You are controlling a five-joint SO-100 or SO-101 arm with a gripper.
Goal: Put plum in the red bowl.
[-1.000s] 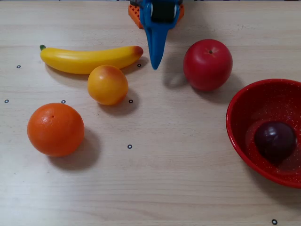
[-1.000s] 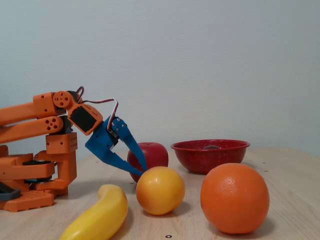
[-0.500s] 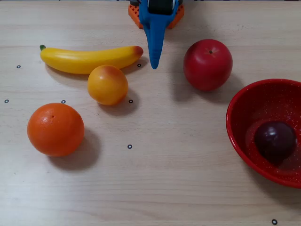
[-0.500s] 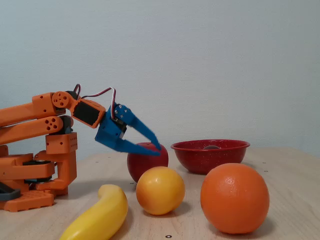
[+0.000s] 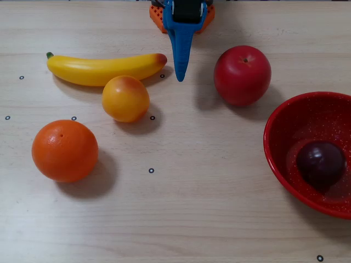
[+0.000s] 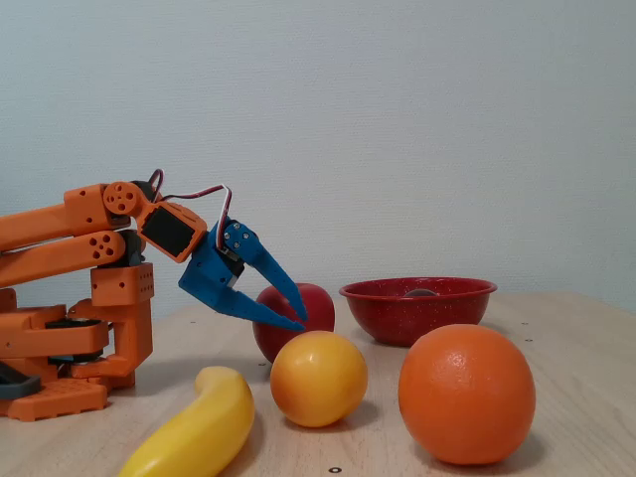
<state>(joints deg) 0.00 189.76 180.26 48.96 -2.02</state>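
While overhead shows plum [image 5: 320, 162], bowl rim [image 6: 417, 289] hides it sideways.

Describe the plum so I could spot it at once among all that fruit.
Find the red bowl at the right edge of the overhead view. The plum lies inside it, alone. It is small, round and dark purple, while the other fruits sit out on the table.

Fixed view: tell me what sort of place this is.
Probably a hobby or lab test bench, not a kitchen: a small orange arm stands on a bare wooden table against a plain wall, and the table bears small ring marks among glossy fruit.
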